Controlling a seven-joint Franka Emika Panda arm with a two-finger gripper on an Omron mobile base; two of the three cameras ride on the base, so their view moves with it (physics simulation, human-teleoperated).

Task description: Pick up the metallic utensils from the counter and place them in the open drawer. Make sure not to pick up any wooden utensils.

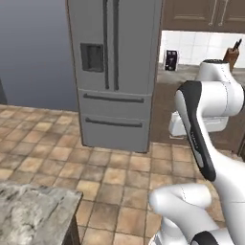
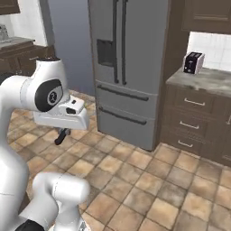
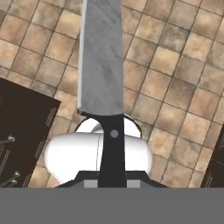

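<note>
One broad grey-bladed, black-handled metal knife (image 3: 101, 65) clamped in gripper (image 3: 113, 181), above tiled floor (image 3: 175, 87); risks slipping, falling short of dark brown drawer (image 3: 19, 131).

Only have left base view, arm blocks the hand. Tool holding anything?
Observer: Yes. In hand view the tool is shut on a knife with a grey blade and black handle.
Operator: Over the counter?
Observer: No. Right base view puts it above the tiled floor, in front of the fridge.
Operator: Drawer nearby?
Observer: A dark brown panel lies at hand view's left edge; I cannot tell if it is the drawer.
</note>
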